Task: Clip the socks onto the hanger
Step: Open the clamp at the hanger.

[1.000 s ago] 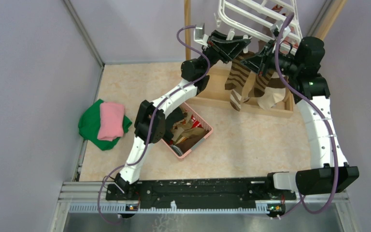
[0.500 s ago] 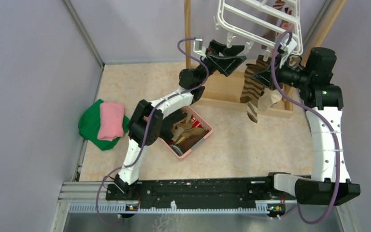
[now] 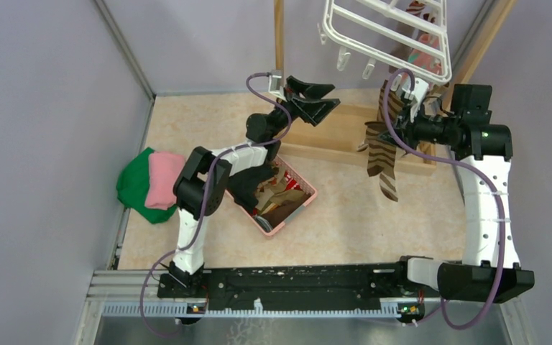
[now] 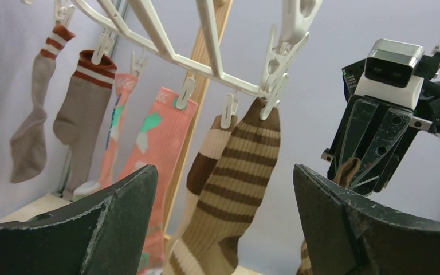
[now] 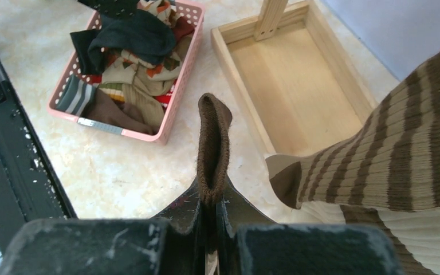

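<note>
Clipping was under way. The right pincer (image 5: 212, 201) was clamped on the cuff of a brown striped sock (image 5: 213, 143), which hung at two o'clock beneath the hanger (image 4: 212, 40). The left pincer (image 3: 320, 100) gaped apart, empty, at twelve o'clock. The next move probably called for the left to squeeze a free clip open while the right fed the cuff in.

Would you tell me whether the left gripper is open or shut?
Open: the left gripper has its fingers wide apart, gripping nothing.

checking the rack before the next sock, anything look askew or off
The hanger looks tilted, lower on the side near the right hand. The clipped brown striped sock is caught only by a corner of its cuff and dangles slanted. Nothing looks spilled or damaged.
</note>
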Motion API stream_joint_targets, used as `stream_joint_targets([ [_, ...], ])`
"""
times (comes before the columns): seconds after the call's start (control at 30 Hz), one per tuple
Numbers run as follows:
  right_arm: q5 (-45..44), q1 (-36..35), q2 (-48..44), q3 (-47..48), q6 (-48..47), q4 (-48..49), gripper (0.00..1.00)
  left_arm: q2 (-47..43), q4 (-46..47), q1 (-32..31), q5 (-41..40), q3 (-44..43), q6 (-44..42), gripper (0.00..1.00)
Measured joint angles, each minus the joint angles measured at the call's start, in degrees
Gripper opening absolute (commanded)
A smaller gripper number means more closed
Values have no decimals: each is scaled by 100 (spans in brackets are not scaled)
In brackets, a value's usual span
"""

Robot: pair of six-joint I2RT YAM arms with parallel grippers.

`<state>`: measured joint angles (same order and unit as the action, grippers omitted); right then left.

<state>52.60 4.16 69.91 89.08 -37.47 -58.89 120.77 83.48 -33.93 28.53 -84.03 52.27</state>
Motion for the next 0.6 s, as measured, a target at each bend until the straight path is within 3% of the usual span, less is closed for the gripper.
stream_joint_targets([
  [0.27,118,175,142,295,-304,-538,0,-153,-55,157,212,286,-348,89],
  [0.6,407,584,151,326,-208,-566,0,-1919,-2371,-57,450,354,-1473,82],
])
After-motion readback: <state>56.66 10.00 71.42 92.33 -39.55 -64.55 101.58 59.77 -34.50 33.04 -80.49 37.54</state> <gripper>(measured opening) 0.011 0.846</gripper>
